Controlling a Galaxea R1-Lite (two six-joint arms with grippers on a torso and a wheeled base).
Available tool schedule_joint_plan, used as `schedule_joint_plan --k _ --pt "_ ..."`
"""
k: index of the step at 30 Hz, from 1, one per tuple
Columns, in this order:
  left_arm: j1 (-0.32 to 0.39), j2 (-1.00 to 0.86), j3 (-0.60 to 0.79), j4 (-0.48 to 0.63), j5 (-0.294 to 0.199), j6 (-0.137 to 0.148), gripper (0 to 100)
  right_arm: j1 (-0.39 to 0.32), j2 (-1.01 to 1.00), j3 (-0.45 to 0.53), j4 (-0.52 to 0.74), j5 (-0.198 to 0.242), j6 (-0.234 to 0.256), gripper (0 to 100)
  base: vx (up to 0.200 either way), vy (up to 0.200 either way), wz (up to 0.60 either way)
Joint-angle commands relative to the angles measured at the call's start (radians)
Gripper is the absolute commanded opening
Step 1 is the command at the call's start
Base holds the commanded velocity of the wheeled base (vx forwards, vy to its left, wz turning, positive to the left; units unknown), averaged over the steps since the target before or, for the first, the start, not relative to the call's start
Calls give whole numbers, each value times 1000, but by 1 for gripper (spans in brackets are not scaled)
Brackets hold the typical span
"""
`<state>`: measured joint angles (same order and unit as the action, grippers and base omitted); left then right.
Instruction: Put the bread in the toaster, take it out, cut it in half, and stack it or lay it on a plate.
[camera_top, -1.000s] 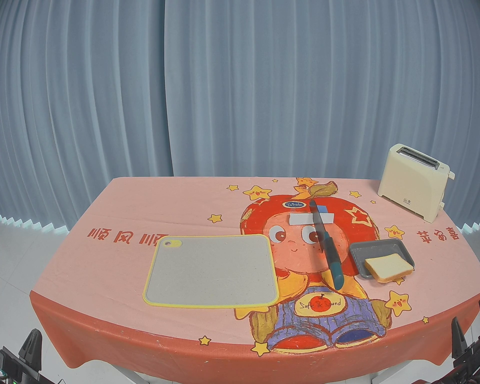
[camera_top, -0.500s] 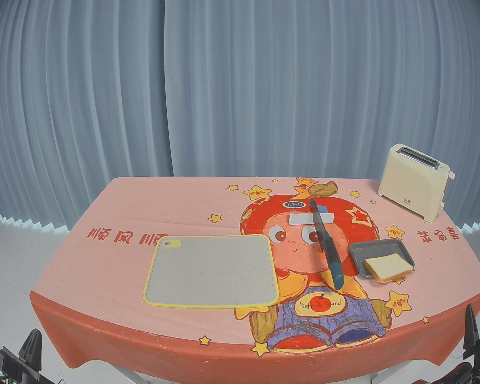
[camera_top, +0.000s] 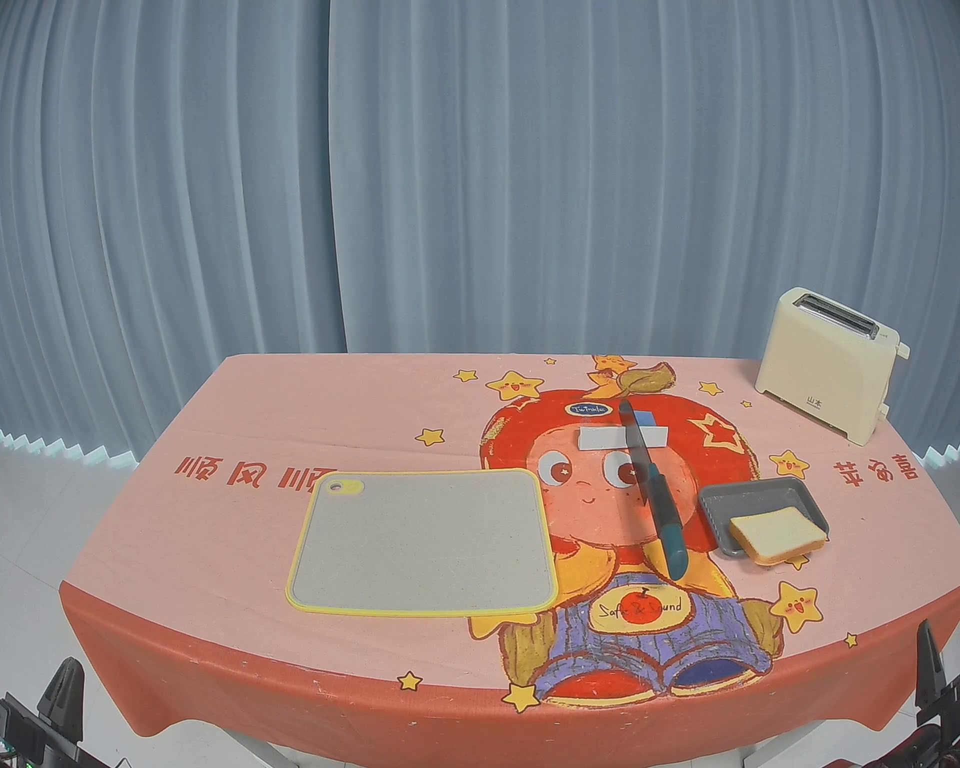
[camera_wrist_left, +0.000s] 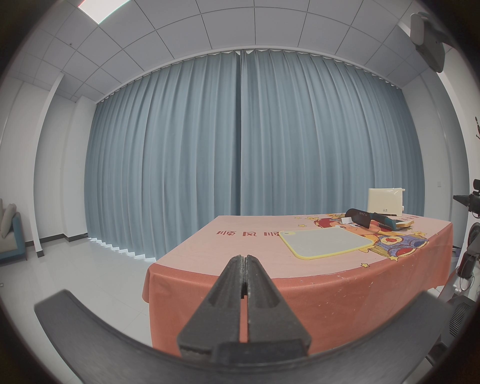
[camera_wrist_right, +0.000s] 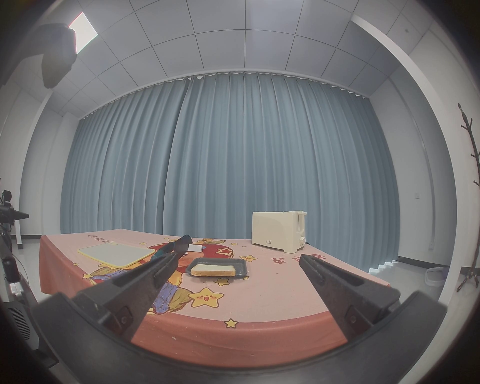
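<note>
I log one bread slice (camera_top: 778, 533) lying in the grey tray (camera_top: 745, 495), knife (camera_top: 655, 490) just left of it, cutting board (camera_top: 425, 540) farther left, toaster (camera_top: 830, 362) behind; left gripper (camera_wrist_left: 245, 260) fingers pressed together, right gripper (camera_wrist_right: 240, 257) spread wide, empty.

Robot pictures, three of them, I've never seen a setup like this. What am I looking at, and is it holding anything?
This is a two-armed robot facing a table. One picture looks down from a camera on its head. The other two come from cameras on its wrists, so each shows that arm's own fingers up close. The left fingers are shut on nothing. The right fingers are open and empty. Both are short of the table's near edge. On the table lie a cutting board, a knife and a slice of bread on a grey tray. A toaster stands at the far right corner.
</note>
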<state>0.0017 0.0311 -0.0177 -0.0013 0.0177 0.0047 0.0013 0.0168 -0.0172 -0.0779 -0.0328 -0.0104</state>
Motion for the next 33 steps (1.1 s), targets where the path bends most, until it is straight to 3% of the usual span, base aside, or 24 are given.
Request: schedule_joint_plan --k 1,17,20,28,33 --pt "0 1 18 0 1 0 0 0 -17 17 -2 1 0 100 0 0 0" --pt "0 1 18 0 1 0 0 -1 -17 3 -23 28 -2 100 0 0 0" --pt "0 1 18 0 1 0 0 0 -17 -6 -26 60 7 100 0 0 0" --pt "0 1 18 0 1 0 0 0 -17 -24 -17 90 73 100 0 0 0" --pt "0 1 18 0 1 0 0 -3 0 -38 -16 108 195 100 0 0 0"
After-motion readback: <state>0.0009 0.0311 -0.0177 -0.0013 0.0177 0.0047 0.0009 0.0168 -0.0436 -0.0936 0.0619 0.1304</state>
